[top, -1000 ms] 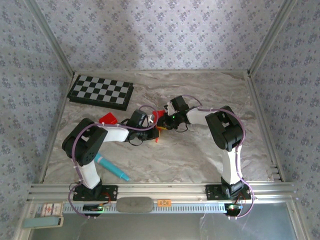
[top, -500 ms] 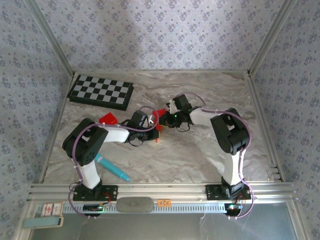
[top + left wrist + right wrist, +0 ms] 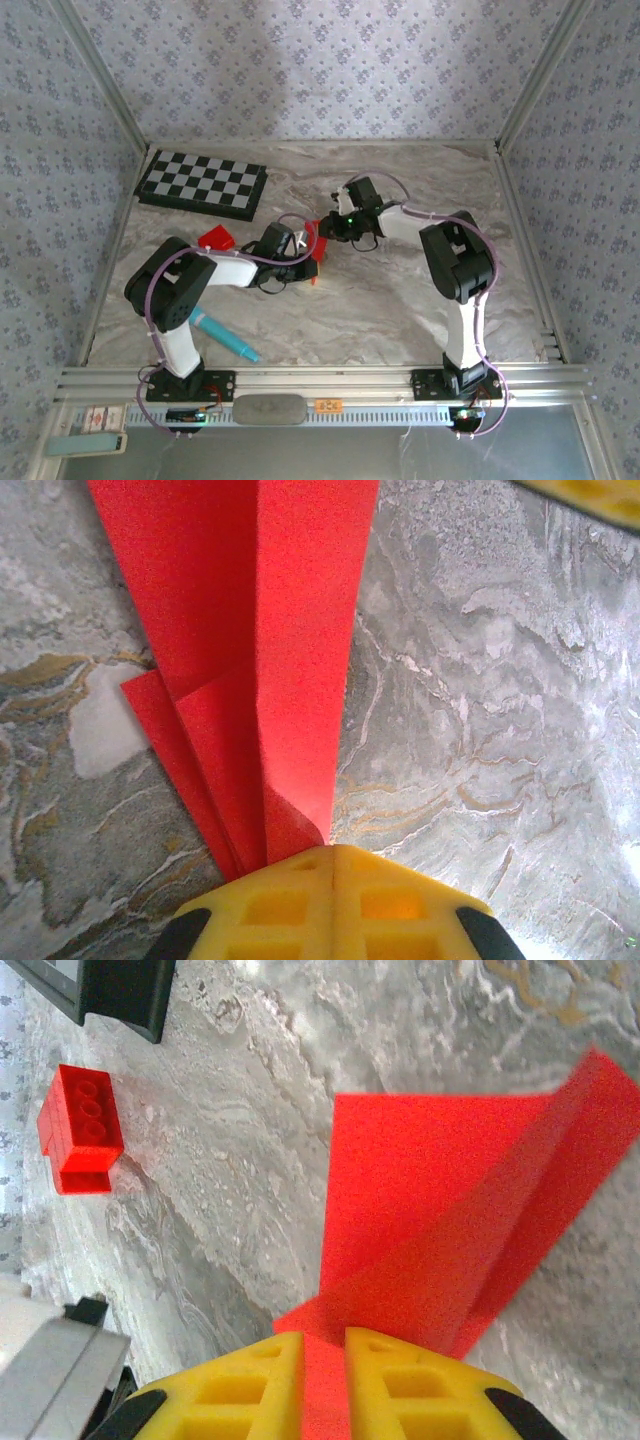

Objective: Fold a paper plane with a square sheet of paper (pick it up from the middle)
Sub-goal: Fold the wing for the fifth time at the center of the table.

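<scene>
Red paper (image 3: 318,243), creased into long overlapping pleats, is stretching between the two arms near the middle of the marble table (image 3: 400,300). The left gripper (image 3: 333,852) is pinching its narrow end tight; the right gripper (image 3: 323,1345) is part open around another edge. The right wrist view is catching a red brick (image 3: 80,1130) near the board (image 3: 120,985) corner.

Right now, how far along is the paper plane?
Done: the red paper is creased into long stacked folds. In hand: the left gripper pinches it, jaws closed; the right gripper is part open around it. Remaining: probably final wing creases and release.
</scene>
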Controlling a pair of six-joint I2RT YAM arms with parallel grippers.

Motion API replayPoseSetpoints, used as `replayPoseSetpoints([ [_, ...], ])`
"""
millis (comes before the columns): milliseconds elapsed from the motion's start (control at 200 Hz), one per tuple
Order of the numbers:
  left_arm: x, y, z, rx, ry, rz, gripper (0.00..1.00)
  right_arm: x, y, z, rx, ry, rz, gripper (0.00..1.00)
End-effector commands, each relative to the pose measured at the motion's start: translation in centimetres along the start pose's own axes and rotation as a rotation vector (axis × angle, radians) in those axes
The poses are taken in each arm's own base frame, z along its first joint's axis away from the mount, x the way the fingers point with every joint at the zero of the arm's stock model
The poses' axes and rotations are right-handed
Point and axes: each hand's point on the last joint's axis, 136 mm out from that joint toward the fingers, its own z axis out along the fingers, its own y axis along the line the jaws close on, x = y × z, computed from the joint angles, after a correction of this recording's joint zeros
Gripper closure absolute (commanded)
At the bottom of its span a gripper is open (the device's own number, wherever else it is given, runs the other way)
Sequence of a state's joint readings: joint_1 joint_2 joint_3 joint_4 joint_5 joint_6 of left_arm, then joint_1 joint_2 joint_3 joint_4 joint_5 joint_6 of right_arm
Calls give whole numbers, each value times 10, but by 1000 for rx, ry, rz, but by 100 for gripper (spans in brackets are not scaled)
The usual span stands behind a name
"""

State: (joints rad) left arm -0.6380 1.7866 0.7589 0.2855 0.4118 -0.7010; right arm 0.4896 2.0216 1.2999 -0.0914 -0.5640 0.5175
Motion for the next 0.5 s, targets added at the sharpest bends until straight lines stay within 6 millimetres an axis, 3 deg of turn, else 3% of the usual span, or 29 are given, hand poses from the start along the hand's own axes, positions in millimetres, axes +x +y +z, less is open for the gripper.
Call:
replayPoseSetpoints([
  [0, 30, 29, 4, -95, 79, -29, 100, 2, 0, 9, 9, 39, -27, 80],
  [495, 28, 30, 1, -91, 66, -33, 99, 4, -1, 30, 14, 85, -41, 80],
])
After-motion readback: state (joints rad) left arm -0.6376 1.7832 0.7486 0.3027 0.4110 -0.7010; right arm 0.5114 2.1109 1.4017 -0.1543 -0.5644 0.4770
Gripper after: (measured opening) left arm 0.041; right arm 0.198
